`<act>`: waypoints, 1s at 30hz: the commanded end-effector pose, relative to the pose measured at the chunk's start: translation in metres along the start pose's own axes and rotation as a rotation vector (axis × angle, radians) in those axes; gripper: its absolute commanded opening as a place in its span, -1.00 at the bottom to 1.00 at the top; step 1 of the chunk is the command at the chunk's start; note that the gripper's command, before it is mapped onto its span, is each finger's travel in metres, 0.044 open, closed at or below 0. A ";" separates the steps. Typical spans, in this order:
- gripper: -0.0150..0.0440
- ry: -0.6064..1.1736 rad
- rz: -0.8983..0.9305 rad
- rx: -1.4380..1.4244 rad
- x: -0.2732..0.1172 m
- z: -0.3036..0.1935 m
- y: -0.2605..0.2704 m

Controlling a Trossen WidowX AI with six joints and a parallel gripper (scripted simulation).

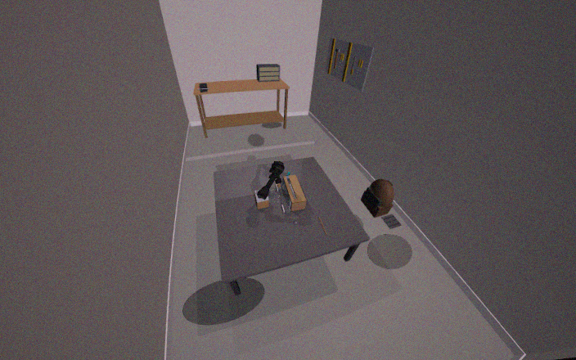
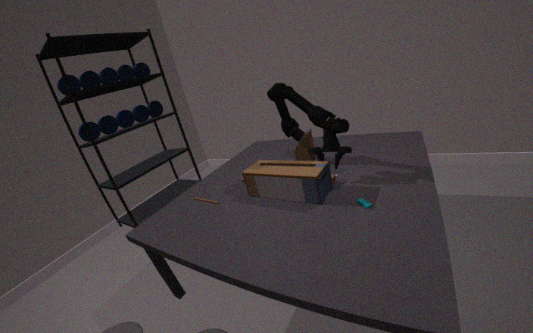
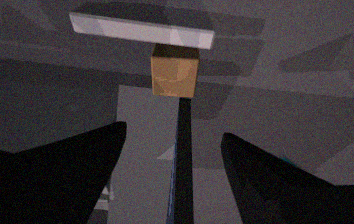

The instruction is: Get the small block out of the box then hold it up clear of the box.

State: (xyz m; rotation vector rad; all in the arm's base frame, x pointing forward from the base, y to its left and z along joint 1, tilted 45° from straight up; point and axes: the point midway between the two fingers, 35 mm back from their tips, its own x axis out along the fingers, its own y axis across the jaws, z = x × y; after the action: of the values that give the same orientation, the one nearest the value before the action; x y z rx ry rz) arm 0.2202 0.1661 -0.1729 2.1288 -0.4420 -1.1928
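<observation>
A small orange-tan block (image 3: 174, 76) (image 2: 333, 178) is outside the box, on the table beside a low white strip (image 3: 143, 31). The wooden box (image 1: 294, 191) (image 2: 285, 170) stands upright, with a slot in its top and a blue section at the end near the block. My gripper (image 3: 174, 134) (image 2: 329, 163) is open and empty, pointing down above the table by that end of the box. In the wrist view the block lies ahead of the fingertips, roughly centred between them. A narrow dark edge (image 3: 185, 160) runs between the fingers below the block.
A teal piece (image 1: 288, 173) (image 2: 364, 203) (image 3: 286, 161) lies on the table beyond the box's blue end. A thin orange stick (image 1: 322, 225) (image 2: 206, 200) lies past the opposite end. Another pale strip (image 1: 282, 209) lies beside the box's front.
</observation>
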 end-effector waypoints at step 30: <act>0.47 0.001 0.008 -0.006 0.052 0.020 0.004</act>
State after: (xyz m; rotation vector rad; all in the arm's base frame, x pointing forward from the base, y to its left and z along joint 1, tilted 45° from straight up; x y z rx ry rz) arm 0.2327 0.1365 -0.2053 2.1419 -0.4384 -1.1867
